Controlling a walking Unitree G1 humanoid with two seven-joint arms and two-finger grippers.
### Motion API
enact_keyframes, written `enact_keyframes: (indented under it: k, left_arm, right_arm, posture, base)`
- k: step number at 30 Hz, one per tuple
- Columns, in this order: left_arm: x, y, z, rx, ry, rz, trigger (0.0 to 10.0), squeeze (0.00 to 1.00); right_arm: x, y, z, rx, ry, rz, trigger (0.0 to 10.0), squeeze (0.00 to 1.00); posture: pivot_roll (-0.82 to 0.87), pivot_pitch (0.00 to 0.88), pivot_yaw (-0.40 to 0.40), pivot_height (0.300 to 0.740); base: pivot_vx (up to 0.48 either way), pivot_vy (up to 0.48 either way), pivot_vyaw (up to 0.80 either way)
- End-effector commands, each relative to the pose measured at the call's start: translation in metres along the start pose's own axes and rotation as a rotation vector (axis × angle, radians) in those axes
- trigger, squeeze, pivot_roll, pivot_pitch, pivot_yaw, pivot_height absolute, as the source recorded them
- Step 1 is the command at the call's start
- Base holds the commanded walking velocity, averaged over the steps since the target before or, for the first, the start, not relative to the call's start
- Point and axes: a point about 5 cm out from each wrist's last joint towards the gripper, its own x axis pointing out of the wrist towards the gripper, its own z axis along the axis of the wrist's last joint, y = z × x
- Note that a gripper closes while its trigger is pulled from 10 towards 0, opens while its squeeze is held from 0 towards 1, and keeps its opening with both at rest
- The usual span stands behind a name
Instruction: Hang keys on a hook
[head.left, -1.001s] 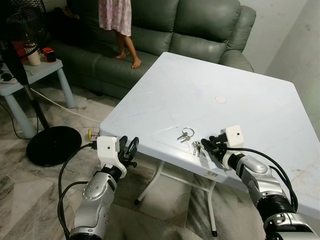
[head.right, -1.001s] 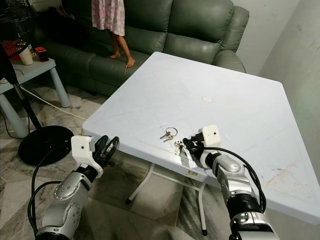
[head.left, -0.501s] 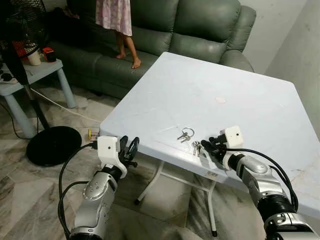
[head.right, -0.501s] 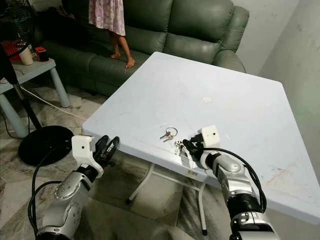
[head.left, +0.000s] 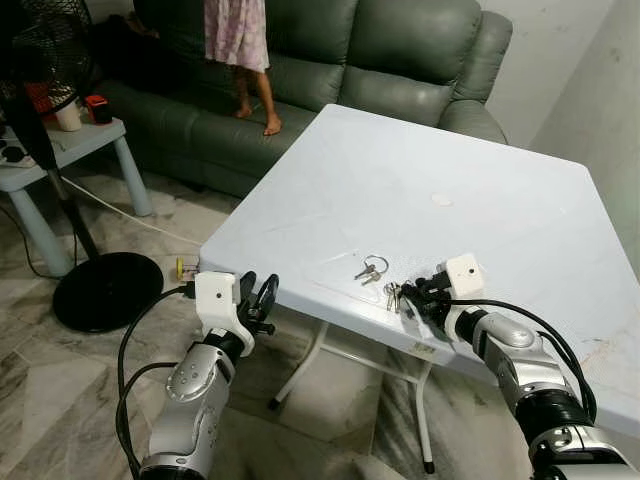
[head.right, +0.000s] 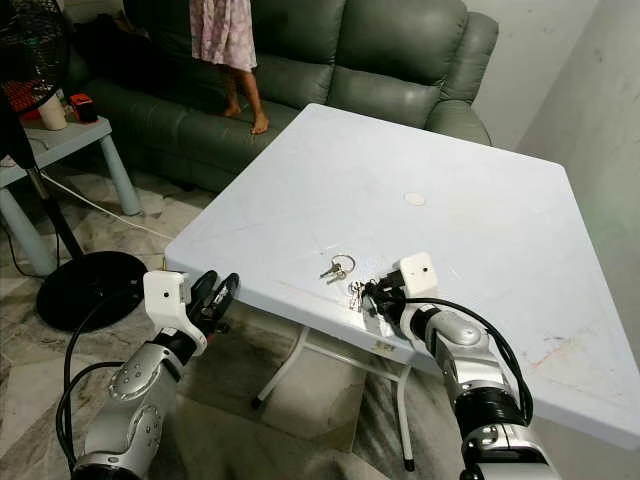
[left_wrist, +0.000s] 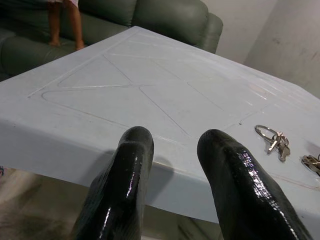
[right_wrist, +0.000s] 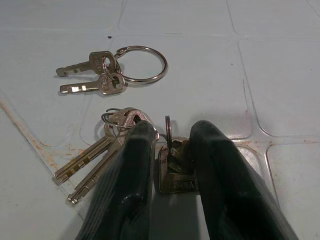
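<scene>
Pale blue-white plastic tabletop (head.left: 470, 170) takes up the centre and right of my head view, and my right pincer (head.left: 418, 294) rests on its near edge, low and right of centre. Through the right wrist camera I see the two black fingers (right_wrist: 127, 180) straddling a bunch of keys (right_wrist: 125, 145): a ring stands on edge in the gap between them, with a square key head under it; two long keys on a separate ring fan out past one finger. I cannot tell whether the fingers actually pinch the ring or only sit around it. A third key ring (right_wrist: 111, 72) with two small keys lies flat just beyond, apart from the other two.

My left pincer (head.left: 255, 300) hangs off the tabletop's near corner, lower left of the frame, fingers parted with nothing between them.

At the upper left, a person's legs (head.left: 255, 95) stand on the green sofa (head.left: 400, 55).
</scene>
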Motion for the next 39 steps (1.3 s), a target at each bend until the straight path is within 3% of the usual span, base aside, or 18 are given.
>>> enact_keyframes:
  k: [1, 3, 4, 5, 16, 23, 28, 30, 32, 34, 36, 37, 38, 39]
  left_arm:
    - [0.001, -0.004, 0.001, 0.007, -0.002, -0.006, 10.0, 0.0]
    - [0.001, -0.004, 0.001, 0.007, -0.002, -0.005, 10.0, 0.0]
    - [0.001, -0.004, 0.001, 0.008, -0.002, -0.005, 10.0, 0.0]
    - [0.001, -0.004, 0.001, 0.008, -0.002, -0.005, 10.0, 0.0]
    - [0.001, -0.004, 0.002, 0.006, -0.005, -0.003, 10.0, 0.0]
    - [0.002, -0.003, 0.003, 0.008, -0.01, -0.001, 10.0, 0.0]
    - [0.002, -0.002, 0.006, 0.007, -0.022, 0.011, 10.0, 0.0]
    - [0.003, 0.0, 0.006, -0.005, -0.028, 0.025, 10.0, 0.0]
    - [0.003, 0.0, 0.007, -0.006, -0.03, 0.027, 10.0, 0.0]
    - [0.005, 0.0, 0.01, -0.007, -0.043, 0.04, 10.0, 0.0]
    - [0.008, 0.001, 0.014, -0.018, -0.055, 0.052, 10.0, 0.0]
    - [0.008, 0.001, 0.014, -0.018, -0.055, 0.052, 10.0, 0.0]
    - [0.01, 0.002, 0.019, -0.029, -0.072, 0.062, 10.0, 0.0]
    - [0.011, 0.002, 0.021, -0.029, -0.08, 0.068, 10.0, 0.0]
  right_arm:
    - [-0.002, -0.003, 0.001, -0.011, 0.004, -0.012, 1.5, 0.0]
    - [-0.002, -0.004, 0.001, -0.013, 0.006, -0.018, 1.1, 0.0]
    - [-0.002, -0.004, 0.001, -0.015, 0.005, -0.02, 0.2, 0.0]
    - [-0.002, -0.004, 0.001, -0.016, 0.003, -0.02, 0.0, 0.0]
    - [-0.002, -0.005, 0.002, -0.019, 0.001, -0.023, 0.0, 0.0]
    - [0.0, -0.005, 0.012, 0.023, -0.068, -0.035, 0.0, 0.0]
    - [0.0, -0.005, 0.03, 0.075, -0.208, -0.039, 0.0, 0.0]
    - [-0.005, -0.005, 0.045, 0.064, -0.346, -0.043, 0.0, 0.0]
    - [-0.006, -0.004, 0.05, 0.065, -0.39, -0.043, 0.0, 0.0]
    - [-0.01, -0.005, 0.064, 0.123, -0.494, -0.055, 0.0, 0.0]
    - [-0.014, -0.008, 0.075, 0.154, -0.57, -0.081, 1.6, 0.0]
    - [-0.014, -0.008, 0.075, 0.154, -0.57, -0.081, 1.6, 0.0]
    - [-0.017, -0.01, 0.084, 0.152, -0.608, -0.122, 10.0, 0.0]
    - [-0.02, -0.012, 0.088, 0.162, -0.633, -0.156, 10.0, 0.0]
  posture:
    - [0.2, 0.0, -0.114, 0.736]
    - [0.2, 0.0, -0.115, 0.736]
    - [0.2, 0.0, -0.115, 0.736]
    - [0.2, 0.0, -0.115, 0.736]
    - [0.2, 0.0, -0.117, 0.736]
    - [0.2, 0.0, -0.119, 0.736]
    - [0.21, 0.0, -0.121, 0.736]
    - [0.21, 0.0, -0.121, 0.736]
    - [0.21, 0.0, -0.121, 0.736]
    - [0.21, 0.0, -0.123, 0.736]
    - [0.21, 0.0, -0.123, 0.736]
    - [0.21, 0.0, -0.123, 0.736]
    - [0.21, 0.0, -0.125, 0.736]
    - [0.21, 0.0, -0.126, 0.736]
  base:
    - [0.0, 0.0, 0.0]
    - [0.0, 0.0, 0.0]
    - [0.0, 0.0, 0.0]
    - [0.0, 0.0, 0.0]
    - [0.0, 0.0, 0.0]
    - [0.0, 0.0, 0.0]
    - [0.0, 0.0, 0.0]
    - [0.0, 0.0, 0.0]
    - [0.0, 0.0, 0.0]
    - [0.0, 0.0, 0.0]
    - [0.0, 0.0, 0.0]
    - [0.0, 0.0, 0.0]
    - [0.0, 0.0, 0.0]
    - [0.0, 0.0, 0.0]
